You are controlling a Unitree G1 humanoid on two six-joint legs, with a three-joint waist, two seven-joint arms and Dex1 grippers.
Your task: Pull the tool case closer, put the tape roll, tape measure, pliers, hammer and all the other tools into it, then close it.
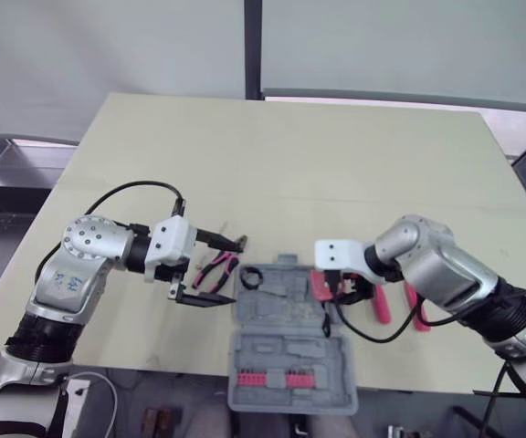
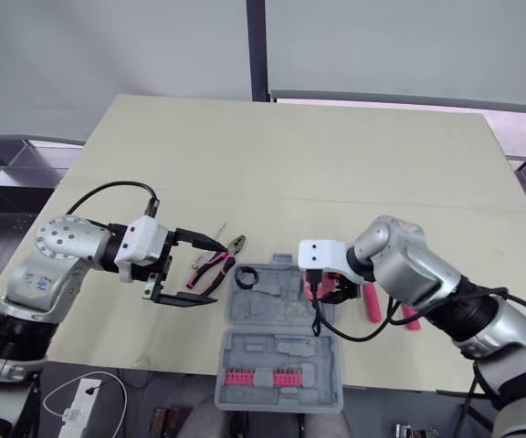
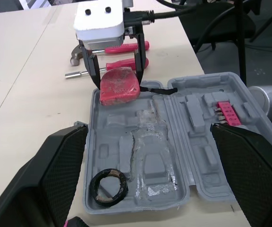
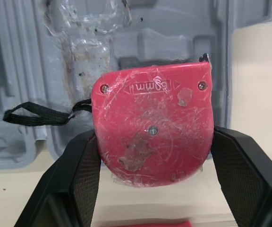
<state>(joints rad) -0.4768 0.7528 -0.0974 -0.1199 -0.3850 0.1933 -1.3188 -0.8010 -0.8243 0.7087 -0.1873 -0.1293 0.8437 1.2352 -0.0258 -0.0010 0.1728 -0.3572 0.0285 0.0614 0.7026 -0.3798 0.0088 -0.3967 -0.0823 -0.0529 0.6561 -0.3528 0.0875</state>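
Note:
The grey tool case [image 1: 286, 360] lies open at the table's near edge. A black tape roll [image 1: 250, 276] rests in its left corner. My right gripper [image 3: 119, 82] is shut on the red tape measure [image 4: 152, 137] and holds it over the case's right edge, its black strap hanging into the tray. My left gripper [image 2: 219, 272] stands open just left of the case, over the pink-handled pliers [image 1: 210, 274] lying on the table. The hammer [image 3: 122, 47] and another red-handled tool [image 3: 107, 66] lie on the table right of the case, beyond my right gripper.
A red strip of bits [image 1: 265, 377] sits in the case's lid half, which hangs over the near edge of the table [image 1: 290, 164]. The far half of the tabletop is bare. My right arm's cable droops over the case.

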